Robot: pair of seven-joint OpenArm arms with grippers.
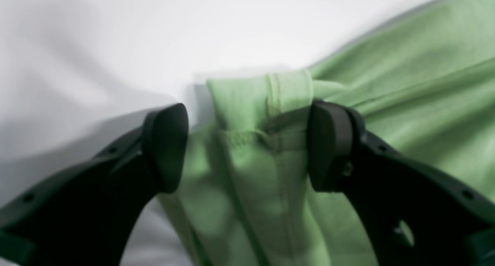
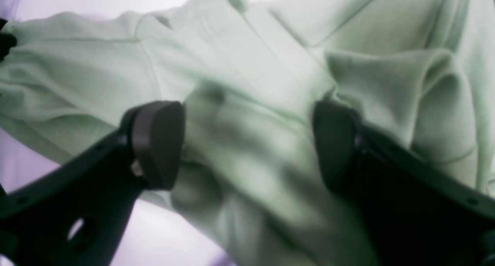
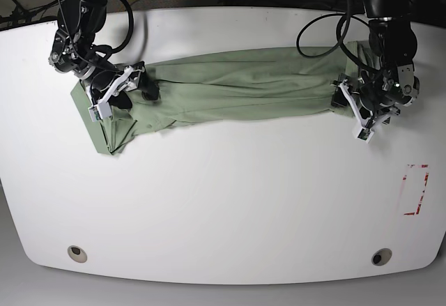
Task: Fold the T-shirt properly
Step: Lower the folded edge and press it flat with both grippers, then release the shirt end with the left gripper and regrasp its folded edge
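The pale green T-shirt point(image 3: 237, 83) lies stretched into a long band across the far half of the white table point(image 3: 223, 201). At the band's right end, my left gripper point(image 3: 350, 104) is open. Its fingers straddle a folded hem with a stitched seam point(image 1: 247, 142), seen close up in the left wrist view. My right gripper point(image 3: 134, 84) is at the bunched left end and is also open. In the right wrist view its two pads point(image 2: 154, 142) stand wide apart over rumpled cloth point(image 2: 247, 103). A flap of the shirt hangs down toward the front at the left end point(image 3: 111, 135).
A red-outlined rectangle point(image 3: 416, 189) is marked near the table's right edge. Two round holes point(image 3: 77, 253) point(image 3: 380, 256) sit near the front edge. Cables run behind the table at the back.
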